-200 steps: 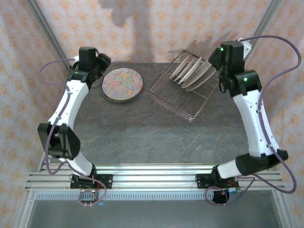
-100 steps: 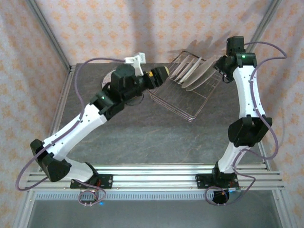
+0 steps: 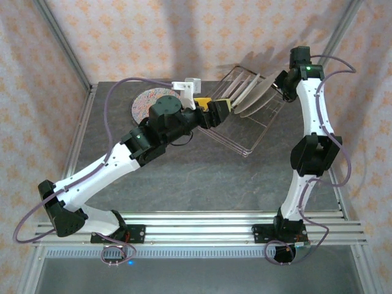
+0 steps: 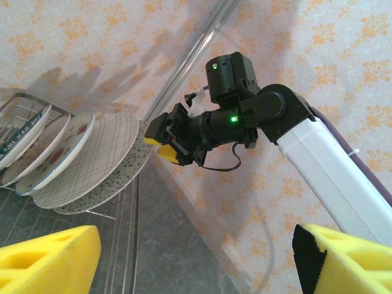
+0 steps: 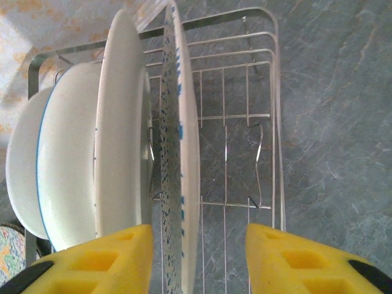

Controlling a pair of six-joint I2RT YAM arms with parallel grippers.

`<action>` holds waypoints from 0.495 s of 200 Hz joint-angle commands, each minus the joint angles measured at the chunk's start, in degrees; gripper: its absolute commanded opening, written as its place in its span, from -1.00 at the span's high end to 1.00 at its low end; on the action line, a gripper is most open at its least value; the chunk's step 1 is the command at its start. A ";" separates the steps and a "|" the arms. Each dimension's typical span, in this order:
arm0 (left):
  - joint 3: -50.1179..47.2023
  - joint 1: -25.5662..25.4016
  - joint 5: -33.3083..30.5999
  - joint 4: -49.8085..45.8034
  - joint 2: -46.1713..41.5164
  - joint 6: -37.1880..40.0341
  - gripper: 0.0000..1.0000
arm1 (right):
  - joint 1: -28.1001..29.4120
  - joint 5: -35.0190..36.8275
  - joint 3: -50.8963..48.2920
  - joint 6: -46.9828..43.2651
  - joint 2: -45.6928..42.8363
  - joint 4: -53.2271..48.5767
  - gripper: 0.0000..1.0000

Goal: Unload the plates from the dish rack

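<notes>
At 1 o'clock on the table [image 3: 184,171], your right gripper [image 5: 199,257] straddles the outermost plate [image 5: 176,153], jaws apart. The left gripper [image 4: 196,257], jaws apart too, stays well clear at its 9 o'clock — the arms are not about to collide.

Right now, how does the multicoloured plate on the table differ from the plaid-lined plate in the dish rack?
The multicoloured plate lies flat on the table; the plaid-lined plate stands on edge, leaning, in the dish rack. The multicoloured plate is densely colour-speckled; the plaid-lined plate is pale with thin crossing lines. The multicoloured plate lies alone; the plaid-lined plate stands between other plates. Both are round.
</notes>
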 commanded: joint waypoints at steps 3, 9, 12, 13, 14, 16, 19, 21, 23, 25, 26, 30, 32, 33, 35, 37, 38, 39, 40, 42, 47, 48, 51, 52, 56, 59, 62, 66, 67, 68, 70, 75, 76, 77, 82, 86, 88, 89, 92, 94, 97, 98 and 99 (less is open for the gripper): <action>0.76 -0.44 -1.43 1.25 0.07 1.72 -0.65 | -0.62 -1.62 2.68 -1.23 1.79 0.79 0.28; 0.76 -0.45 -1.51 1.11 -0.08 1.72 -0.65 | -0.60 -1.82 2.90 -1.24 2.19 0.79 0.32; 0.76 -0.44 -1.52 0.98 -0.16 1.82 -0.65 | -0.58 -2.02 3.03 -1.24 2.28 0.71 0.34; 0.76 -0.44 -1.52 1.00 -0.18 1.76 -0.65 | -0.60 -2.04 3.06 -1.20 2.37 0.71 0.35; 0.76 -0.44 -1.52 1.01 -0.18 1.72 -0.65 | -0.61 -2.05 3.16 -1.26 2.42 0.66 0.35; 0.76 -0.44 -1.52 0.95 -0.23 1.72 -0.65 | -0.55 -2.11 3.28 -1.25 2.52 0.63 0.36; 0.76 -0.48 -1.52 0.92 -0.19 1.78 -0.65 | -0.61 -2.14 3.39 -1.24 2.67 0.62 0.37; 0.76 -0.45 -1.52 0.89 -0.23 1.82 -0.65 | -0.62 -2.19 3.43 -1.24 2.78 0.55 0.38; 0.76 -0.49 -1.52 0.86 -0.33 1.83 -0.65 | -0.60 -2.12 3.50 -1.24 2.87 0.49 0.38; 0.80 -0.45 -1.58 0.78 -0.29 1.88 -0.65 | -0.57 -2.10 3.65 -1.24 2.85 0.41 0.38; 0.78 -0.44 -1.59 0.77 -0.28 1.87 -0.65 | -0.55 -2.13 3.63 -1.24 2.92 0.38 0.38; 0.77 -0.44 -1.67 0.67 -0.39 1.88 -0.65 | -0.59 -2.08 3.78 -1.31 3.03 0.35 0.39; 0.81 -0.44 -1.66 0.58 -0.44 1.87 -0.65 | -0.61 -2.14 3.79 -1.32 3.07 0.35 0.39; 0.78 -0.44 -1.68 0.58 -0.44 1.87 -0.65 | -0.62 -2.14 3.83 -1.33 3.12 0.35 0.40; 0.81 -0.44 -1.69 0.54 -0.45 1.91 -0.65 | -0.62 -2.15 3.87 -1.40 3.16 0.35 0.41; 0.77 -0.44 -1.76 0.51 -0.43 1.88 -0.65 | -0.62 -2.15 3.85 -1.41 3.10 0.35 0.41; 0.77 -0.44 -1.77 0.46 -0.44 1.87 -0.65 | -0.62 -2.15 3.82 -1.41 3.18 0.35 0.42; 0.76 -0.44 -1.77 0.39 -0.45 1.91 -0.65 | -0.62 -2.15 3.85 -1.42 3.22 0.35 0.42; 0.76 -0.44 -1.82 0.40 -0.49 1.89 -0.65 | -0.62 -2.15 3.82 -1.50 3.19 0.35 0.43; 0.76 -0.44 -1.86 0.38 -0.46 1.87 -0.66 | -0.58 -2.15 3.91 -1.59 3.29 0.42 0.44; 0.76 -0.49 -1.87 0.38 -0.53 1.86 -0.66 | -0.61 -2.14 3.97 -1.71 3.42 0.35 0.47; 0.76 -0.47 -1.91 0.40 -0.49 1.86 -0.66 | -0.61 -2.15 3.97 -1.70 3.47 0.35 0.48; 0.76 -0.44 -1.91 0.31 -0.56 1.89 -0.66 | -0.58 -2.11 4.04 -1.76 3.58 0.27 0.49; 0.76 -0.44 -1.97 0.31 -0.55 1.88 -0.66 | -0.60 -2.09 4.09 -1.72 3.55 0.22 0.49; 0.76 -0.45 -2.04 0.24 -0.55 1.87 -0.66 | -0.58 -2.07 4.14 -1.84 3.66 0.10 0.51; 0.76 -0.44 -2.04 0.23 -0.62 1.86 -0.67 | -0.62 -2.03 4.30 -1.88 3.71 0.09 0.52; 0.78 -0.44 -2.04 0.17 -0.62 1.91 -0.67 | -0.58 -2.10 4.38 -1.94 3.81 0.09 0.54; 0.76 -0.45 -2.09 0.13 -0.62 1.87 -0.67 | -0.55 -1.98 4.40 -1.97 3.95 0.01 0.55; 0.76 -0.44 -2.11 0.09 -0.58 1.91 -0.67 | -0.54 -2.02 4.45 -1.96 3.95 0.00 0.56; 0.76 -0.49 -2.12 0.07 -0.60 1.89 -0.67 | -0.58 -2.04 4.43 -1.95 4.00 0.00 0.56; 0.76 -0.45 -2.13 0.06 -0.67 1.94 -0.67 | -0.61 -1.99 4.46 -2.01 3.97 0.00 0.58; 0.76 -0.44 -2.13 -0.08 -0.66 1.94 -0.67 | -0.54 -1.98 4.48 -2.04 4.16 0.00 0.60; 0.76 -0.44 -2.13 -0.05 -0.69 1.99 -0.67 | -0.58 -1.98 4.49 -2.08 4.19 -0.09 0.60; 0.76 -0.44 -2.13 -0.04 -0.70 2.01 -0.67 | -0.54 -1.98 4.54 -2.09 4.22 -0.09 0.61; 0.76 -0.44 -2.13 -0.02 -0.74 2.06 -0.67 | -0.54 -2.10 4.58 -2.16 4.29 -0.13 0.64; 0.76 -0.45 -2.13 -0.05 -0.77 2.19 -0.66 | -0.60 -2.19 4.75 -2.24 4.38 -0.17 0.67; 0.76 -0.44 -2.13 -0.06 -0.82 2.21 -0.66 | -0.57 -2.23 4.75 -2.33 4.42 -0.24 0.68; 0.76 -0.44 -2.13 -0.05 -0.81 2.26 -0.66 | -0.55 -2.23 4.80 -2.31 4.45 -0.25 0.68; 0.76 -0.44 -2.17 -0.07 -0.86 2.22 -0.67 | -0.55 -2.32 4.93 -2.36 4.56 -0.34 0.70; 0.76 -0.44 -2.19 -0.11 -0.88 2.39 -0.67 | -0.58 -2.33 5.04 -2.42 4.64 -0.39 0.71; 0.76 -0.45 -2.21 -0.12 -0.85 2.39 -0.67 | -0.62 -2.40 5.10 -2.46 4.69 -0.50 0.73; 0.76 -0.44 -2.22 -0.12 -0.87 2.39 -0.67 | -0.62 -2.37 5.19 -2.51 4.72 -0.51 0.73; 0.76 -0.44 -2.26 -0.16 -0.88 2.39 -0.67 | -0.62 -2.35 5.19 -2.53 4.74 -0.57 0.74</action>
